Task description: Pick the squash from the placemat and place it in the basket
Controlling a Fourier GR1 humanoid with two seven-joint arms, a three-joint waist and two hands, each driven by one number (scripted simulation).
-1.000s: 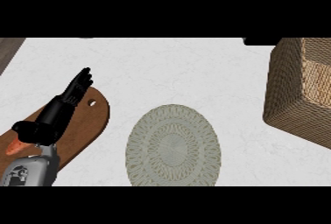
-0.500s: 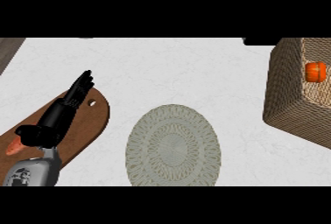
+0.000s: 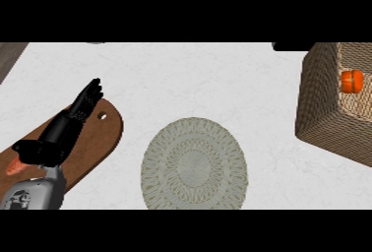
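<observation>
While the squash (image 3: 352,81) is lying inside the basket (image 3: 320,103), well apart from the left robot hand (image 3: 73,120) and far off to its right, that robot hand is resting over a brown board (image 3: 102,142) at the left of the counter (image 3: 203,74). Its fingers are stretched straight and relaxed, pointing away from the robot and grasping nothing. The right robot hand is not showing anywhere. Just to the right of the left robot hand, the round grey placemat (image 3: 194,165) is lying flat and bare, between the board and the basket.

Judging from this, the squash is already sitting where the task wants it, so little is left to do. The orange piece is showing close to the basket's inner wall, and how deep it is sitting cannot be told. Any risk from here would be a returning arm brushing the basket's side and shifting it on the counter, or the left arm sweeping across the board and nudging it.
</observation>
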